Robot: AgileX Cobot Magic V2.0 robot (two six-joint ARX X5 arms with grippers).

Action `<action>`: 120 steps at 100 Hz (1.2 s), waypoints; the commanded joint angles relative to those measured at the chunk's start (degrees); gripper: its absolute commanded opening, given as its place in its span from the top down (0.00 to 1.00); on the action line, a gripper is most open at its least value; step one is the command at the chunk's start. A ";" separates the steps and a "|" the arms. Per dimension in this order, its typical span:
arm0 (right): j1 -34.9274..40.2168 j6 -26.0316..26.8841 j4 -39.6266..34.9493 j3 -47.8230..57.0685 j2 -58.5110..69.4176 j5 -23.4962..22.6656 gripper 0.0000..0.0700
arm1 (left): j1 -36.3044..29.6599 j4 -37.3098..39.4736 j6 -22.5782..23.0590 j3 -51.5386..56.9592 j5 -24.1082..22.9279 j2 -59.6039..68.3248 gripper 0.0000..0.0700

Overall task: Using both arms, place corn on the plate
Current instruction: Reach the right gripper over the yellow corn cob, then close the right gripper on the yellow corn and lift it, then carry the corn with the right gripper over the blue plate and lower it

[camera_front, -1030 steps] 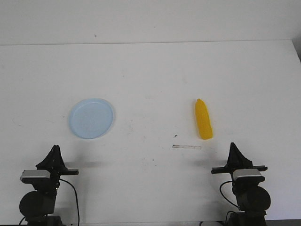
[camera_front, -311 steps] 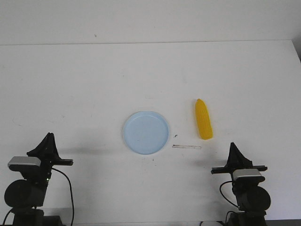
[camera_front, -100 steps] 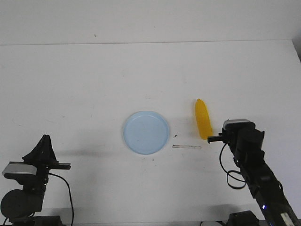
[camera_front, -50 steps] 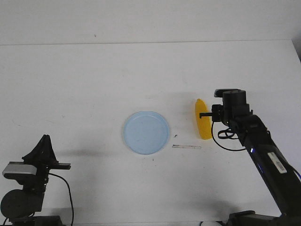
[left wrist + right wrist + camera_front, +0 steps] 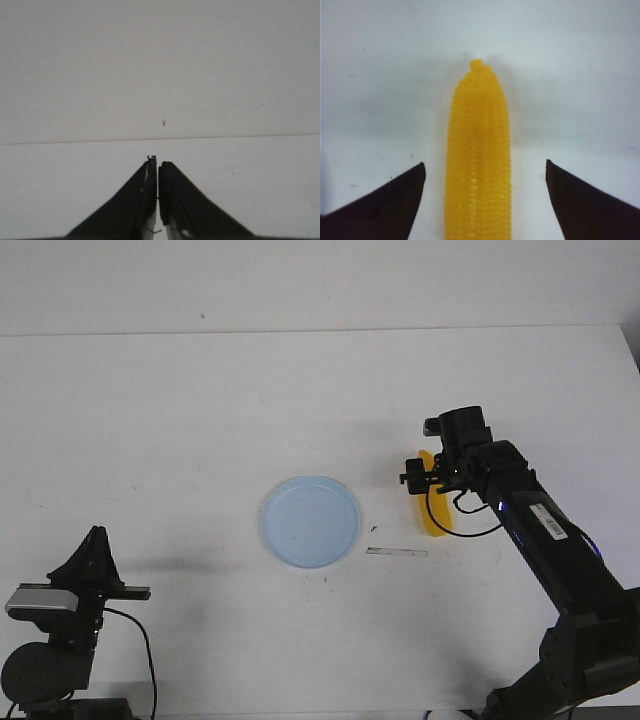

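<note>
The corn (image 5: 434, 508) lies on the white table (image 5: 200, 410), to the right of the plate (image 5: 311, 521) and apart from it, with its pointed tip away from the robot. A thin dark strip (image 5: 397, 552) lies on the table between them, a little nearer to the robot.

The right arm (image 5: 540, 540) is stretched over the table and its right gripper (image 5: 425, 480) is over the far half of the corn, partly hiding it in the front view. In the right wrist view the two fingers (image 5: 385, 200) are spread wide, one on each side of the corn (image 5: 478, 160) — neither finger touches it. If the gripper is at the height of the corn or above it, I cannot tell.

The left arm (image 5: 60, 630) is folded near the robot's edge of the table, well apart from the plate. Its left gripper (image 5: 158, 200) has the fingers pressed together with nothing between them.

The plate is bare.
</note>
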 commanded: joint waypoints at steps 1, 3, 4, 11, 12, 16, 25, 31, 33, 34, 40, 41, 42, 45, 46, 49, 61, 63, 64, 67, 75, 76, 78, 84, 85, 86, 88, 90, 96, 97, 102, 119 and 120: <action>0.35 0.68 -0.11 1.16 2.16 -0.02 0.22 | 0.13 0.57 0.50 0.46 -0.13 -0.07 1.00; 0.35 0.66 -0.11 1.16 2.54 0.00 0.22 | 0.13 0.57 0.50 0.46 -0.13 -0.07 1.00; 0.35 0.66 -0.13 1.16 2.71 0.00 0.22 | 0.13 0.57 0.50 0.46 -0.13 -0.07 1.00; 0.35 0.68 -0.33 1.11 3.78 0.00 0.22 | 0.13 0.57 0.50 0.46 -0.13 -0.07 1.00; 0.35 0.68 -0.48 1.09 4.00 0.00 0.22 | 0.13 0.57 0.50 0.46 -0.13 -0.07 1.00; 0.35 0.68 -0.61 1.07 4.57 0.07 0.22 | 0.13 0.57 0.50 0.46 -0.13 -0.07 1.00; 0.35 0.68 -1.03 1.05 5.88 0.09 0.22 | 0.13 0.57 0.50 0.46 -0.13 -0.07 1.00; 0.35 0.61 -1.01 1.05 6.75 0.09 0.22 | 0.13 0.57 0.50 0.46 -0.13 -0.07 1.00; 0.35 0.57 -1.03 1.05 7.06 0.09 0.22 | 0.13 0.57 0.50 0.46 -0.13 -0.07 1.00; 0.35 0.55 -1.05 1.05 7.17 0.07 0.22 | 0.13 0.57 0.50 0.46 -0.13 -0.07 1.00; 0.35 0.57 -1.44 1.05 7.78 0.07 0.22 | 0.13 0.57 0.50 0.46 -0.13 -0.07 1.00; 0.35 0.57 -1.44 1.05 7.85 0.07 0.23 | 0.13 0.57 0.50 0.46 -0.13 -0.07 1.00; 0.35 0.59 -1.49 1.05 7.96 0.07 0.23 | 0.13 0.57 0.50 0.46 -0.13 -0.07 1.00; 0.35 0.57 -1.60 1.05 8.17 0.07 0.23 | 0.13 0.57 0.50 0.46 -0.13 -0.07 1.00; 0.37 0.57 -1.62 1.05 8.20 0.04 0.24 | 0.13 0.57 0.50 0.46 -0.13 -0.07 1.00; 0.39 0.57 -1.70 1.05 8.28 0.04 0.26 | 0.13 0.57 0.50 0.46 -0.13 -0.07 1.00; 0.37 0.57 -2.10 1.05 8.52 0.04 0.49 | 0.13 0.55 0.50 0.46 -0.13 -0.07 1.00; 0.37 0.57 -2.14 1.05 8.50 0.07 0.49 | 0.13 0.57 0.50 0.46 -0.13 -0.07 1.00; 0.39 0.57 -2.19 1.05 8.52 0.07 0.49 | 0.13 0.57 0.50 0.46 -0.13 -0.07 1.00; 0.39 0.57 -2.23 1.05 8.52 0.04 0.49 | 0.13 0.57 0.50 0.46 -0.13 -0.07 1.00; 0.37 0.59 -2.27 1.05 8.52 0.04 0.53 | 0.13 0.55 0.50 0.46 -0.13 -0.07 1.00; 0.37 0.59 -2.27 1.05 8.52 0.04 0.53 | 0.13 0.57 0.50 0.46 -0.13 -0.07 1.00; 0.37 0.59 -2.27 1.05 8.52 0.07 0.54 | 0.13 0.57 0.50 0.46 -0.13 -0.07 1.00; 0.37 0.59 -2.23 1.05 8.52 0.09 0.54 | 0.13 0.57 0.50 0.46 -0.13 -0.07 1.00; 0.37 0.59 -2.23 1.05 8.52 0.09 0.54 | 0.13 0.57 0.50 0.46 -0.13 -0.07 1.00; 0.39 0.59 -2.23 1.05 8.50 0.09 0.54 | 0.13 0.57 0.50 0.46 -0.13 -0.07 1.00; 0.39 0.59 -2.21 1.05 8.52 0.09 0.54 | 0.13 0.57 0.50 0.46 -0.13 -0.07 1.00; 0.39 0.59 -2.19 1.05 8.52 0.09 0.54 | 0.13 0.57 0.50 0.46 -0.13 -0.07 1.00; 0.39 0.59 -2.19 1.20 8.48 0.09 0.54 | 0.13 0.57 0.50 0.46 -0.13 -0.07 1.00; 0.39 0.59 -2.19 1.31 8.46 0.09 0.54 | 0.13 0.57 0.50 0.46 -0.13 -0.07 1.00; 0.39 0.63 -2.34 1.86 8.39 0.09 0.54 | 0.13 0.57 0.50 0.46 -0.13 -0.07 1.00; 1.55 0.79 -3.43 5.88 6.91 -0.92 0.54 | 0.13 0.57 0.50 0.46 -0.13 -0.07 1.00; 1.70 0.79 -3.54 6.19 6.88 -1.14 0.54 | 0.13 0.57 0.50 0.46 -0.13 -0.07 1.00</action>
